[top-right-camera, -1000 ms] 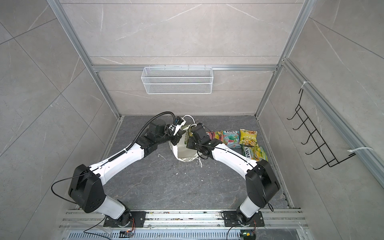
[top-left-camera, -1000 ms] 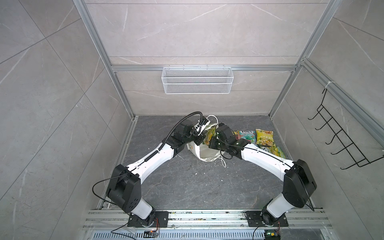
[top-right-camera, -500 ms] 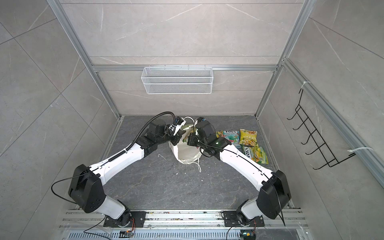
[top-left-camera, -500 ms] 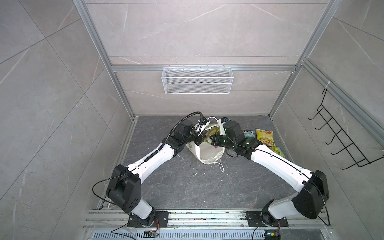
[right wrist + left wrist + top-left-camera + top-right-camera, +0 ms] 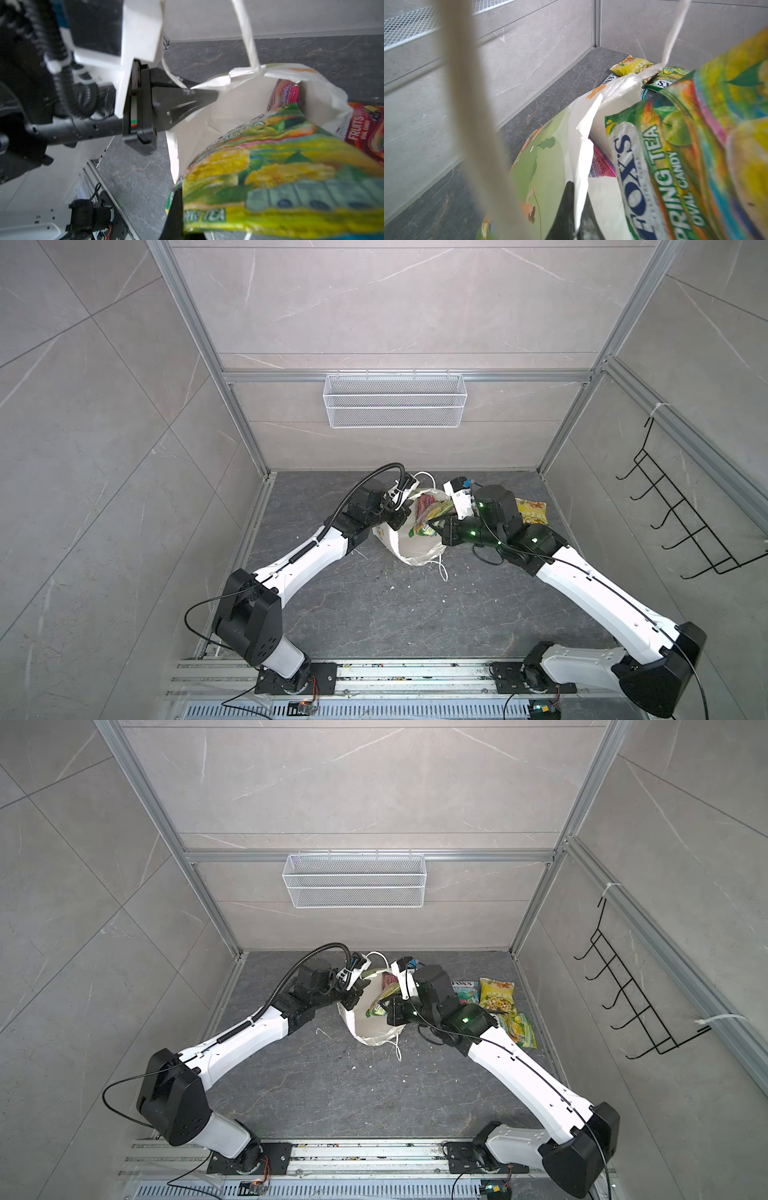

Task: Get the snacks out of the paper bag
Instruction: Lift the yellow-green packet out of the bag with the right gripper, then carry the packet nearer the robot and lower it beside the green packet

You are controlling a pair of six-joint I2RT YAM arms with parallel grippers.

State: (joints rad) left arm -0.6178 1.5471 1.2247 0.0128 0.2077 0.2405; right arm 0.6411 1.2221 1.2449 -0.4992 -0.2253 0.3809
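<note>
Spring Tea packet [image 5: 428, 516], clamped in the right end effector [image 5: 433, 527], hangs above the paper bag [image 5: 415, 549] mouth, long axis spanning the opening; left end effector [image 5: 397, 519] (pinching the bag's rim) anchors it.

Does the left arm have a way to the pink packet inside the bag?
Probably not: the left gripper is shut on the rim of the paper bag, and the Spring Tea packet in the right gripper crowds the mouth beside the pink packet.

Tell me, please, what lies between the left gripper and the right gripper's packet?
Only the open white inside of the bag, in the right wrist view; the left gripper pinches its rim.
</note>
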